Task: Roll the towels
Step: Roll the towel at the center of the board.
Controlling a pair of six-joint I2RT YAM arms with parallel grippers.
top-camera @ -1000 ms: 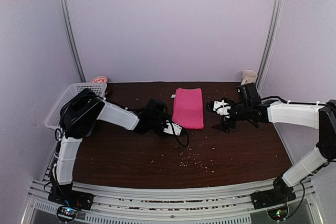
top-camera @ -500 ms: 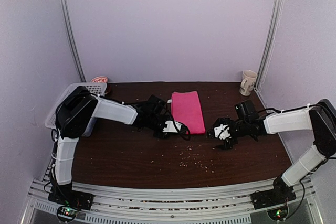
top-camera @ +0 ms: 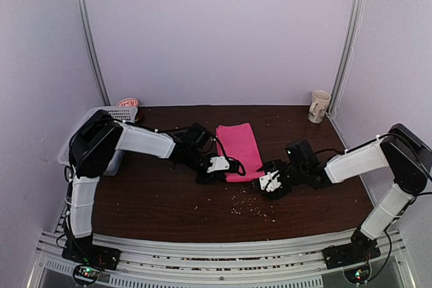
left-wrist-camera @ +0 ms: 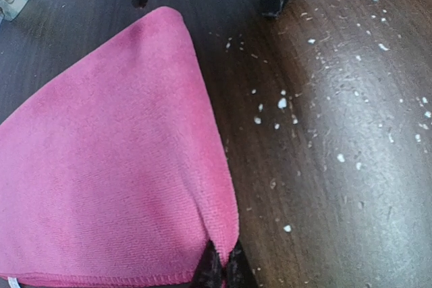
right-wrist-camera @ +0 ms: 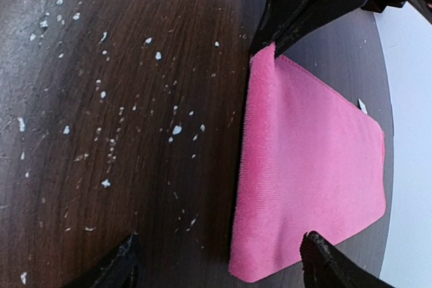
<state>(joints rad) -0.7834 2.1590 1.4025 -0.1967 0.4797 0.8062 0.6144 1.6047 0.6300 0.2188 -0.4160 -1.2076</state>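
Note:
A plain bright pink towel point(top-camera: 238, 148) lies flat on the dark wooden table point(top-camera: 169, 200), slightly skewed. My left gripper point(top-camera: 226, 166) is shut on the towel's near left corner; in the left wrist view its dark fingertips point(left-wrist-camera: 221, 269) pinch the hem of the pink towel point(left-wrist-camera: 101, 166). My right gripper point(top-camera: 264, 183) stands open low at the towel's near right corner. In the right wrist view its fingertips point(right-wrist-camera: 322, 255) straddle the corner of the pink towel point(right-wrist-camera: 310, 160), one over bare wood, the other by the cloth's edge.
A white lattice basket point(top-camera: 86, 126) sits at the far left with a red-and-white item point(top-camera: 128, 102) behind it. A cream mug point(top-camera: 319, 104) stands at the back right corner. Pale crumbs point(top-camera: 246, 204) are scattered in front of the towel.
The left gripper has pulled the towel's near left corner toward the front, skewing the cloth. The right arm has swung in from the towel's right side to its near right corner, jaws narrowing slightly.

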